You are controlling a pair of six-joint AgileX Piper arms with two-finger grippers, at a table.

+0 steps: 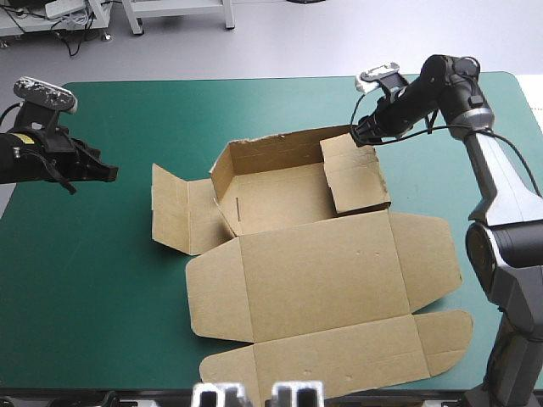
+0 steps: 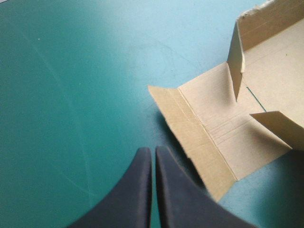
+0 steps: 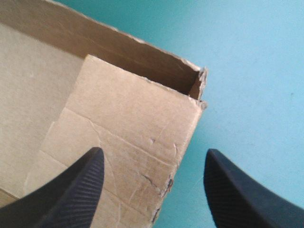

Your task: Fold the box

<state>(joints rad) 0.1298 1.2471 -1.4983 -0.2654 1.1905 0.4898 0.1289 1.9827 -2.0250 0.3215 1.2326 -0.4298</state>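
The left gripper (image 2: 153, 148), its black fingers pressed together on nothing, hangs over the bare teal-green cover (image 1: 93, 280) just beside the box's left flap (image 2: 209, 142). The right gripper (image 3: 153, 151) stands wide, one finger over the inner face of the right wall panel (image 3: 128, 114) and the other outside it, apparently clamping nothing. The brown box (image 1: 280, 199) lies mid-table, half built. Nearest the robot its lid (image 1: 322, 271) lies flat, with a tuck strip at the near edge. Beyond that is the tray, where the left flap is spread on the cover and the right wall panel leans in over the floor. Farthest off, the far wall (image 1: 280, 146) stands upright, and the right gripper is moving at its right corner. I judge the board light and thin. It looks stiff across a panel, willing to bend only along its scored creases, and likely to skate on the smooth cover unless pinned. The cut edges look ragged, so a hard pinch may crush them. The best hold seems to be a flap's free edge, mid-length and away from the crease, so the flap swings as one piece.
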